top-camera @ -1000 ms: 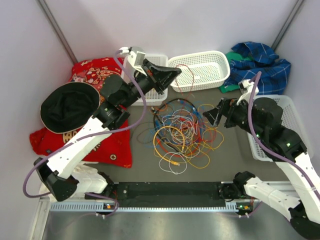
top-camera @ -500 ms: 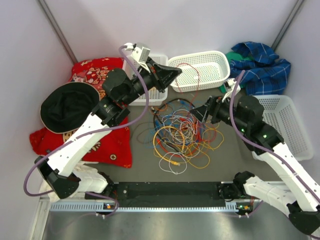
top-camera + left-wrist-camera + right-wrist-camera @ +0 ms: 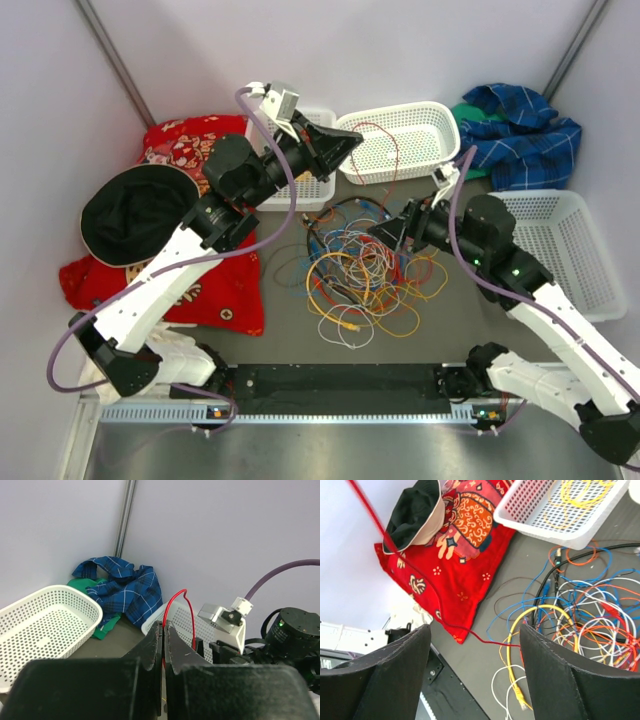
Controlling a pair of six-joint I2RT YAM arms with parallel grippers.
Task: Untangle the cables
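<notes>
— What have I got on the left?

— Your left tool [image 3: 163, 628] is clenched on a red cable [image 3: 192, 622], with the thin wire pinched right at the tips. The tool is raised off the worktop [image 3: 450, 325], just beside the rim of the middle white basket [image 3: 443, 110]. From your grip the red cable arches up, then drops down towards the heap. In the overhead view it crosses that basket's near rim.

— And the right?

— Your right tool [image 3: 474, 630] is closing, its jaws still apart with the red cable between them. It hangs at the right edge of the tangled cables [image 3: 360, 265], pointing left and down at them. I can't tell whether it touches any strand.

— Where does the tangle lie?

— It's on the dark worktop between your two arms, in front of the baskets. Loops of yellow, orange, blue, white, red and black lie over one another. A yellow cable [image 3: 512, 650] curls out on the near side, its connector lying free on the worktop.

— What's around it?

— To the left is a red patterned cloth [image 3: 190, 140] with a black hat [image 3: 135, 215] resting on it. Behind your left arm is a second white basket [image 3: 535, 525] with yellow cable coiled inside. To the right is a third basket [image 3: 580, 240], partly under your right arm. In the far right corner is a blue plaid cloth [image 3: 520, 130].
</notes>
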